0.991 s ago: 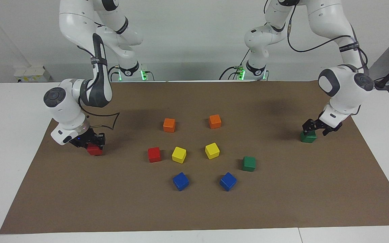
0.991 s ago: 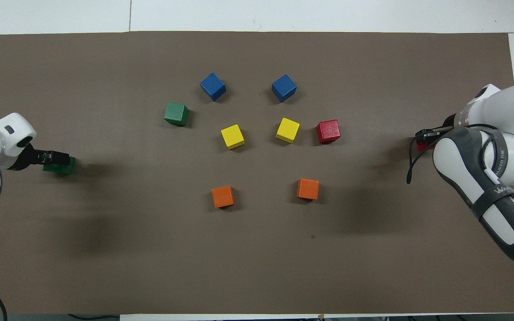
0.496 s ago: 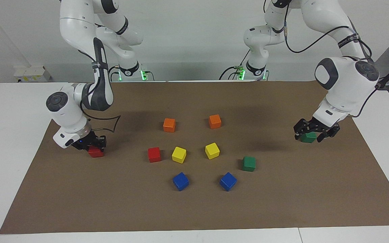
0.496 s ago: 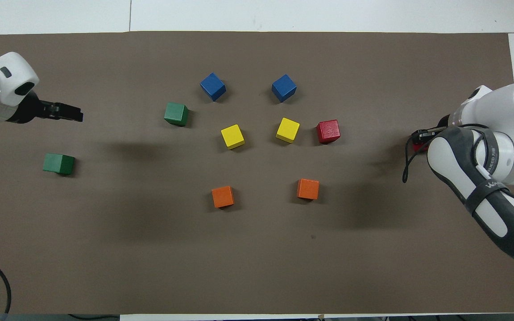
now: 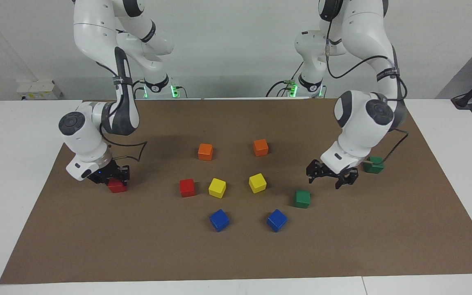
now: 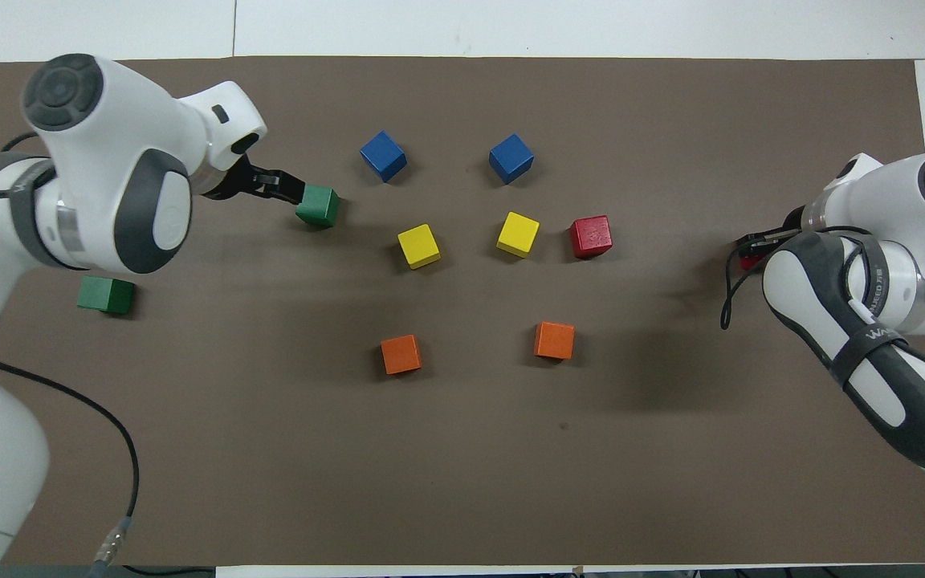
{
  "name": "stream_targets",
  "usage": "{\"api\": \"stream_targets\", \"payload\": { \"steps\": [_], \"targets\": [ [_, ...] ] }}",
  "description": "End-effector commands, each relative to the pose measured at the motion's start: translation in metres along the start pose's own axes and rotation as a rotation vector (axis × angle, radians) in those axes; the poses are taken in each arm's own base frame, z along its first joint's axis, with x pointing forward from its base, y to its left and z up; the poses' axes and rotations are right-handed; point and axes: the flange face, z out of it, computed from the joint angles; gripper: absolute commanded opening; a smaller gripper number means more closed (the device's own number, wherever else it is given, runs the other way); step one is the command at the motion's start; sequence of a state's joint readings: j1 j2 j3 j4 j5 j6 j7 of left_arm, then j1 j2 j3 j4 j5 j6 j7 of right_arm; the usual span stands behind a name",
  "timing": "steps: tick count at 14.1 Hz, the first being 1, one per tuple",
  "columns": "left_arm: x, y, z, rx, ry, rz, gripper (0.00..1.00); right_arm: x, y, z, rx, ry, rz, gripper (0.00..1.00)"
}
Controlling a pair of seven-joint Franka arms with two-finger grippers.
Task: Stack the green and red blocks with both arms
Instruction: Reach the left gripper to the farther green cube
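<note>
Left gripper [image 5: 332, 179], jaws spread and empty, hangs right of centre in the facing view; green cube [image 5: 302, 198] lies just below-left of it. Right gripper [image 5: 113, 177] pinches red cube [image 5: 116, 185], mid-left, low at the mat.

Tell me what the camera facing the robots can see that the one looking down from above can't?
Only the facing view shows the arms' bases, the wall, and that the left claw hangs open in the air, not touching the middle green block. It also shows the right claw shut on a red block. Only the overhead view shows the outer green block whole. Both show the brown mat and the orange, yellow and blue cubes.
</note>
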State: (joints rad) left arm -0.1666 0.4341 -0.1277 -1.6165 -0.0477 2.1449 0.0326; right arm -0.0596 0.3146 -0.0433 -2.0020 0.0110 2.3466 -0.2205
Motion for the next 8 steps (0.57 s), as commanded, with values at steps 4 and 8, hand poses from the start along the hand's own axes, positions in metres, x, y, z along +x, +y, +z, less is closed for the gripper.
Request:
{"api": "stream_targets", "payload": {
  "steps": [4,8],
  "targets": [
    [0.026,0.003,0.022,0.039,0.008,0.008,1.00,-0.003,0.000,0.004,-0.004,0.006,-0.028,1.00],
    [0.028,0.002,0.037,0.064,0.006,0.028,1.00,-0.001,-0.002,-0.022,0.002,-0.010,-0.028,1.00]
  ]
}}
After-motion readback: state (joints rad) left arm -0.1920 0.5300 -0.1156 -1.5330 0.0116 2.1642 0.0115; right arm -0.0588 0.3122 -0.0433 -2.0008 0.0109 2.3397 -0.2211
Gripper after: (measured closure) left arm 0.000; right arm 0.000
